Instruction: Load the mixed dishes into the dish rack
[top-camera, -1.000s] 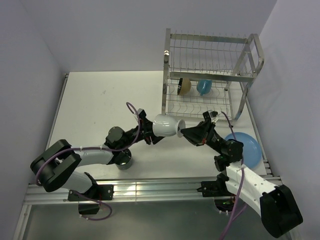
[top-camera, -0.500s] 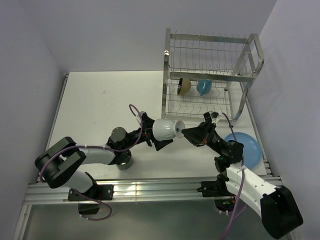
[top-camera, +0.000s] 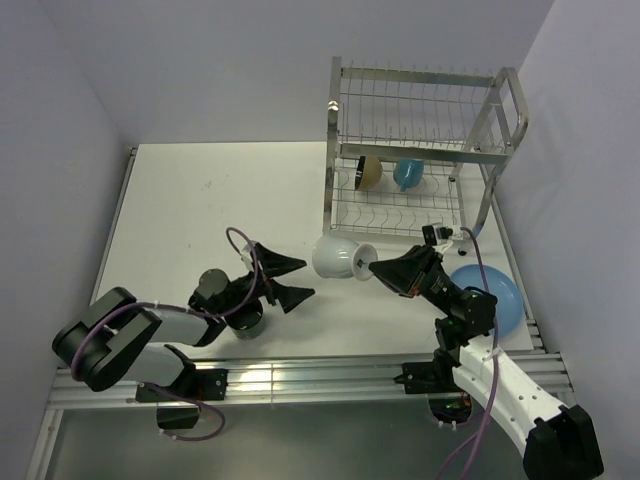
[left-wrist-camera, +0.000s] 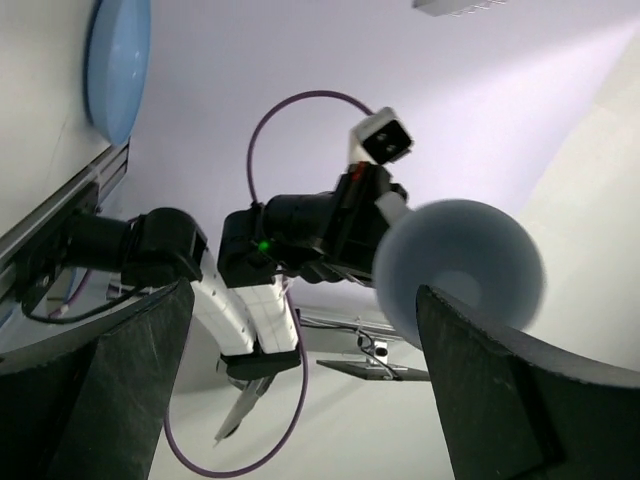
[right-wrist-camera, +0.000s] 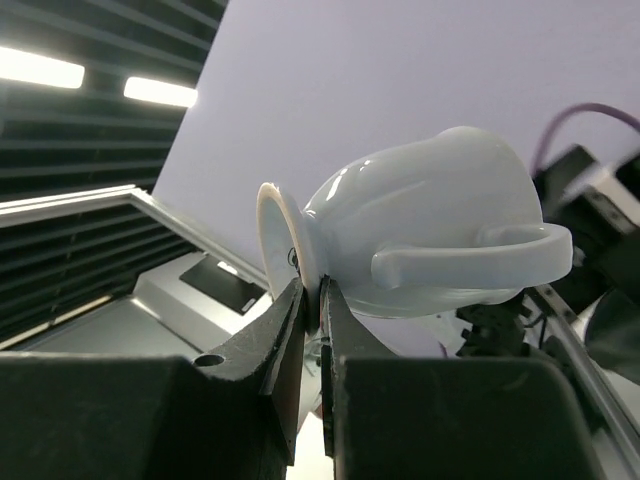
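Note:
My right gripper (top-camera: 372, 266) (right-wrist-camera: 318, 292) is shut on the foot of the white mug (top-camera: 338, 258) (right-wrist-camera: 430, 230), holding it tilted on its side above the table in front of the dish rack (top-camera: 420, 72). My left gripper (top-camera: 292, 280) (left-wrist-camera: 300, 400) stands wide open just left of the mug, apart from it; the mug (left-wrist-camera: 460, 270) looks blurred beyond its fingers. The tan bowl (top-camera: 369, 172) and the light blue mug (top-camera: 408, 173) sit on the rack's lower tier. A dark mug (top-camera: 245, 320) stands under my left arm. The light blue plate (top-camera: 485, 295) (left-wrist-camera: 118, 60) lies at the right, behind my right arm.
The rack stands at the table's back right, against the right wall, its upper tier holding nothing. A purple cable loops over each wrist. The table's near edge has a metal rail (top-camera: 300, 380).
My left gripper has opened, let go of the white mug and drawn back to the left. The mug now hangs from my right gripper alone.

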